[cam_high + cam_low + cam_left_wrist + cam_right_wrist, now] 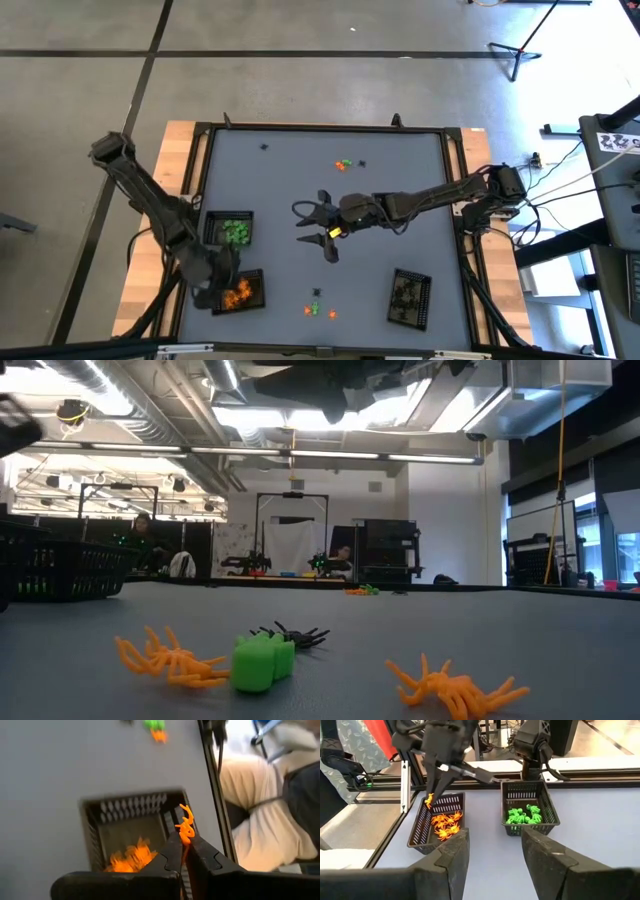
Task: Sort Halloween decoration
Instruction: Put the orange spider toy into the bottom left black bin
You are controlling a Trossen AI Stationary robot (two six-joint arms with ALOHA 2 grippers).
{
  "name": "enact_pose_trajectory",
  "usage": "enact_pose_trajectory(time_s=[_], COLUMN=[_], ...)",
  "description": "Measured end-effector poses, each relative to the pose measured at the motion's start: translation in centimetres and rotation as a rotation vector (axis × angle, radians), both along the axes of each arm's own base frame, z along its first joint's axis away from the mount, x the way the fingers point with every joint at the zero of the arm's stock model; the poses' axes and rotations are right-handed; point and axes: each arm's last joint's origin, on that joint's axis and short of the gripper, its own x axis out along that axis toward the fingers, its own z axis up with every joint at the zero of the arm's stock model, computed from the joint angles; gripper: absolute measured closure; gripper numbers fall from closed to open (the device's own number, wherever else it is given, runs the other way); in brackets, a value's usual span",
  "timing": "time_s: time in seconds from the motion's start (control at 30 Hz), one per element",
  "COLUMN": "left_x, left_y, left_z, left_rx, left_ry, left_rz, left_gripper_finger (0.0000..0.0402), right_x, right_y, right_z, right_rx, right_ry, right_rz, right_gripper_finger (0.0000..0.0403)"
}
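My left gripper (184,844) is shut on an orange spider trinket (186,826) and hangs over the black mesh tray (95,832) that holds several orange trinkets (129,860). The right wrist view shows the same gripper (431,796) above that tray (422,827). Beside it stands a tray of green trinkets (524,815). My right gripper (312,225) hovers open over the table's middle, nothing between its fingers (454,851). Loose trinkets lie near the front edge (320,309) and at the far middle (345,164). My left gripper pinches the orange spider (187,836) between its two fingertips, and most of the trinket sticks out past them. The fingers slant down from the table's left side. The spider is lifted clear, above the orange tray's wall.
A third black tray (410,298) with dark trinkets stands at the near right. In the low view two orange spiders (170,658) (452,686), a green piece (262,661) and a black spider (296,635) lie close by. A person sits beyond the table's edge (260,815).
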Motion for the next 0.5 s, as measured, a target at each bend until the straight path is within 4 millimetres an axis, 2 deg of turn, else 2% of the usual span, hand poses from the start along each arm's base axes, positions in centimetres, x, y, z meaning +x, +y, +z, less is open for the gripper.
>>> enact_pose_trajectory(time_s=[0.2, 0.5], left_x=[-0.4, 0.3], left_y=[-1.6, -1.4], left_z=[-1.9, -2.7], left_rx=[0.025, 0.071], left_ry=[0.091, 0.105], left_rz=[-0.007, 0.020], left_gripper_finger=[0.0391, 0.0308], right_x=[0.0, 0.0], right_y=[0.0, 0.0], right_z=[0.0, 0.0], right_rx=[0.001, 0.001], right_ry=[0.000, 0.000], right_rz=[-0.001, -0.002], right_gripper_finger=[0.0224, 0.0223])
